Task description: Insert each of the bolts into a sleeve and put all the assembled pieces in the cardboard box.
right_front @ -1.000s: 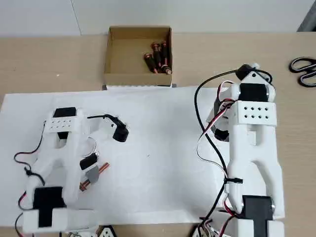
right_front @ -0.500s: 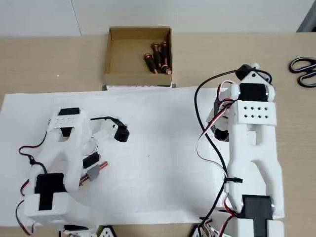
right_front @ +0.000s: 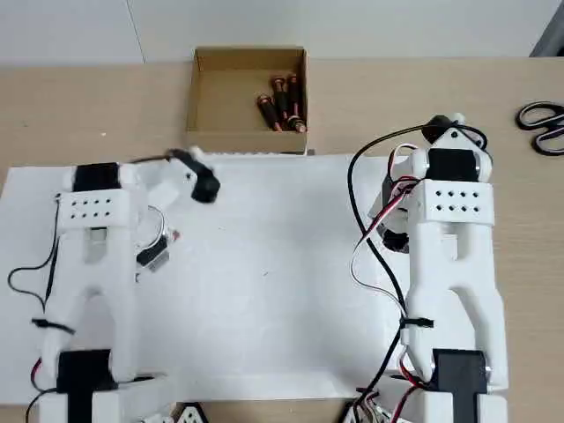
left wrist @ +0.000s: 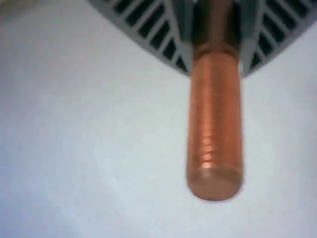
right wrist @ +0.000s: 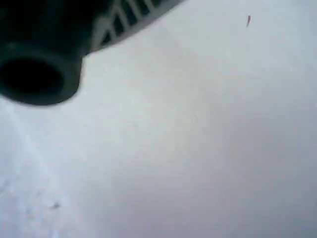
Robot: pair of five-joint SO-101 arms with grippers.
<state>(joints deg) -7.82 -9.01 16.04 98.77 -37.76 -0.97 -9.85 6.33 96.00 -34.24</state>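
Observation:
My left gripper [left wrist: 216,49] is shut on a copper bolt [left wrist: 214,124]; its grey ribbed fingers [left wrist: 148,34] clamp the head end and the shaft sticks out over the white paper. From above, this gripper [right_front: 155,250] sits under the left arm, with a bit of the bolt [right_front: 173,234] peeking out. My right gripper [right wrist: 59,44] is shut on a black sleeve [right wrist: 33,75], whose open bore faces the camera just above the paper. In the high view the right gripper [right_front: 394,238] is mostly hidden beneath its arm. The cardboard box [right_front: 216,88] stands at the back, holding several assembled pieces [right_front: 282,101].
A white paper sheet [right_front: 282,282] covers the table in front of the box. Scissors [right_front: 542,123] lie at the far right edge. Cables hang beside the right arm [right_front: 449,256].
The left arm has swung back and straightened, carrying the bolt away from the front of the paper toward the box side. The right arm has not moved.

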